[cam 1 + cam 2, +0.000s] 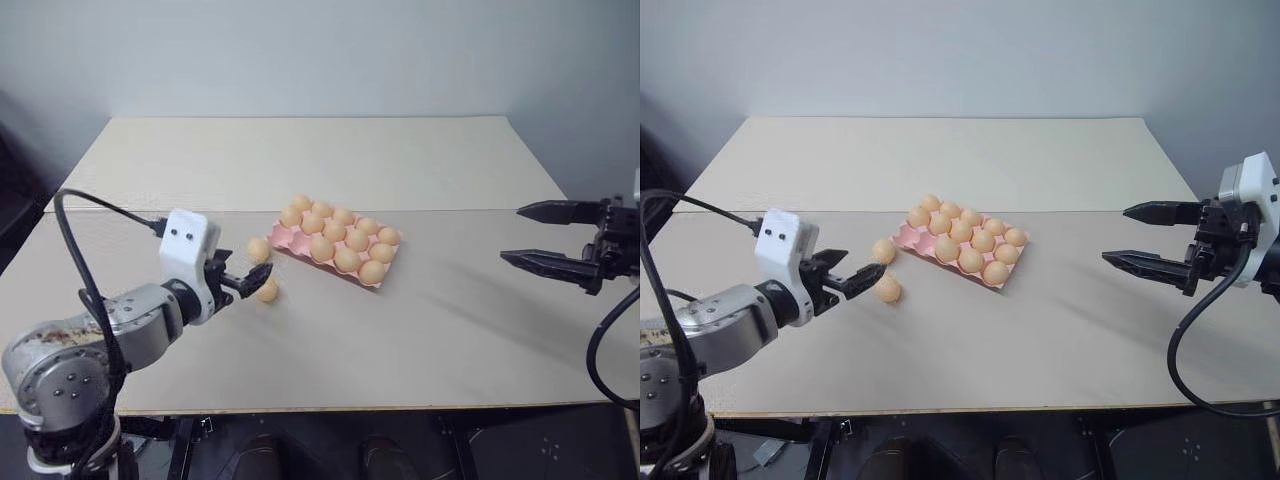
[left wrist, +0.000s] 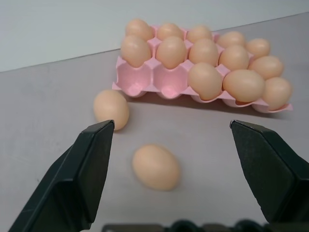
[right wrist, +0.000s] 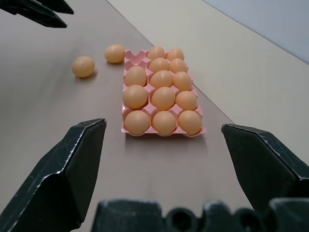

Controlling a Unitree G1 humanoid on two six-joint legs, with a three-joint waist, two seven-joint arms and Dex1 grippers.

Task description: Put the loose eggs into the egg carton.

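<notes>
Eggs of this kind we judged light, smooth and easily cracked or sent rolling, so we would take each across its middle with gentle pressure. Nearest us, the left gripper (image 2: 171,159) stood open over the tabletop (image 1: 420,330), its fingers still short of the nearer loose egg (image 2: 156,166), not touching it. Just beyond lay the second loose egg (image 2: 111,108), close beside the egg carton (image 2: 140,82). That pink carton sat mid-table holding thirteen eggs; the two cups nearest the loose eggs were empty, as we saw in the left wrist view. Off to the right, well apart from everything, the right gripper (image 1: 1145,235) hung open and held nothing.
</notes>
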